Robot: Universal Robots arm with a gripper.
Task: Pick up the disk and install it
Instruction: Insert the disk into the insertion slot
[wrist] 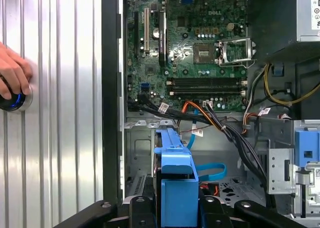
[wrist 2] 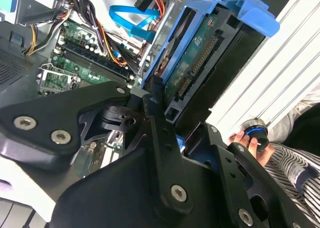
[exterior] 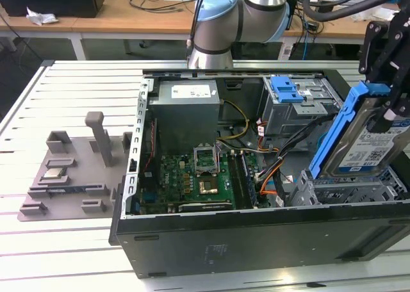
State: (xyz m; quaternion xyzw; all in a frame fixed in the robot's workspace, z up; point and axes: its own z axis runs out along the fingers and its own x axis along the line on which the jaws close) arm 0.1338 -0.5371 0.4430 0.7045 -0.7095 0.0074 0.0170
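Flat silver hard drive (exterior: 366,145) in blue plastic carrier, clamped in the black gripper (exterior: 392,113). Tilted over the grey metal drive cage (exterior: 346,191) at a corner of the open black case (exterior: 224,247), probably to meet its bay.

The disk (exterior: 373,145) above case (exterior: 224,248), the exterior view's right; fixture plate (exterior: 67,201) beside case

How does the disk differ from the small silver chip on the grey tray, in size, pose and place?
The disk is far larger than the chip. The disk stands steeply tilted, held by the pincer over the open case; the chip lies flat in the grey tray outside it. The disk has a blue frame; the chip has none. Both are silver.
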